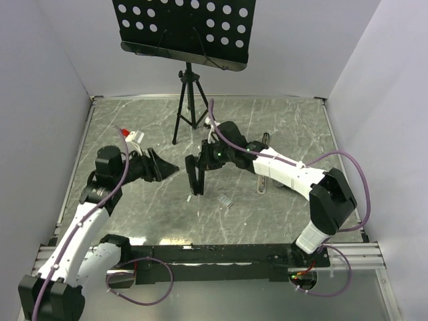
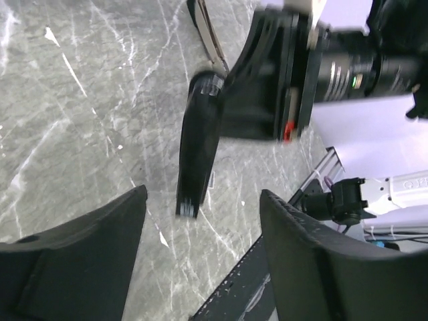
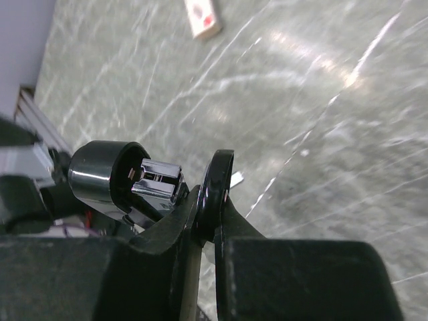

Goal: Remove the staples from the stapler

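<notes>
My right gripper [image 1: 200, 162] is shut on the stapler [image 1: 194, 177], a slim black bar that hangs end-down just over the table. In the right wrist view the jaws [image 3: 214, 200] pinch a thin black edge of the stapler, with its chrome channel [image 3: 157, 184] showing to the left. The stapler [image 2: 197, 154] also hangs ahead of my left gripper [image 2: 204, 200], which is open with nothing between its fingers and sits just left of it [image 1: 162, 167]. The staples [image 1: 226, 200], a small pale block with a red mark [image 3: 202, 17], lie on the table to the stapler's left.
A tripod music stand [image 1: 189, 100] is at the back centre. A slim long bar [image 1: 263, 170] lies on the table under my right arm. A tiny white scrap [image 1: 189, 198] lies below the stapler. White walls close in the marble table [image 1: 134, 221] on the left, back and right.
</notes>
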Available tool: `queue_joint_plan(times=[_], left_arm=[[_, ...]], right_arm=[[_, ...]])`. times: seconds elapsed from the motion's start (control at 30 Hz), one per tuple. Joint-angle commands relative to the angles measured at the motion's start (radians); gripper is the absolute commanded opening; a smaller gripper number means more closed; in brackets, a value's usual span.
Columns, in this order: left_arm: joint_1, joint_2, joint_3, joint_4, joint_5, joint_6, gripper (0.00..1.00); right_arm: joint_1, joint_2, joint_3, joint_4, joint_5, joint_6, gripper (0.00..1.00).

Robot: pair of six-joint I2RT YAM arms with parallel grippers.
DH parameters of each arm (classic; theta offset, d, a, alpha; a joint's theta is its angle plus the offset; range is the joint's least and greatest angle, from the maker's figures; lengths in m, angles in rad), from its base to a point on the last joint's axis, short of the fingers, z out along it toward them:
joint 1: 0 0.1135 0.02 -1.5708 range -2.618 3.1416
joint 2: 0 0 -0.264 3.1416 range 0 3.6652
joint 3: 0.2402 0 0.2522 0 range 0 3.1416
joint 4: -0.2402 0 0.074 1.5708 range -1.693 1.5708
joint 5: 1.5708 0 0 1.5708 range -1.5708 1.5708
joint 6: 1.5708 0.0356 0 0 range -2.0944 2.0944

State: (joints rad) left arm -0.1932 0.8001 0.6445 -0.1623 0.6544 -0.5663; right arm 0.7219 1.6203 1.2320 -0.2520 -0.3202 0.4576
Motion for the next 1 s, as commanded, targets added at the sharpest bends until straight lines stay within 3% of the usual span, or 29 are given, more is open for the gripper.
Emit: queue_joint_plan(times=[0.0,0.47,0.8,0.9,0.93,0.97], left_arm=[[-0.008,0.068,0.096,-0.012,0.054,0.042,0.74],[-0.137,0.312,0.245,-0.069,-0.002,0.144,0.75],[-0.150,0.386,0.247,-0.055,0.022,0.163,0.65],[-0.152,0.393,0.247,-0.077,0.043,0.169,0.47],[-0.152,0.387,0.248,-0.088,0.034,0.166,0.30],[-0.152,0.381,0.248,-0.118,0.027,0.166,0.20]], right_arm=[[0.022,-0.045,0.057,0.025,0.001,-0.008,0.00],[0.068,-0.023,0.069,0.037,-0.003,0.007,0.00],[0.080,-0.019,0.069,0.047,0.004,0.010,0.00],[0.077,-0.007,0.086,0.028,0.015,0.015,0.00],[0.076,-0.002,0.095,-0.002,0.041,0.015,0.00],[0.062,0.004,0.103,-0.022,0.062,0.021,0.00]])
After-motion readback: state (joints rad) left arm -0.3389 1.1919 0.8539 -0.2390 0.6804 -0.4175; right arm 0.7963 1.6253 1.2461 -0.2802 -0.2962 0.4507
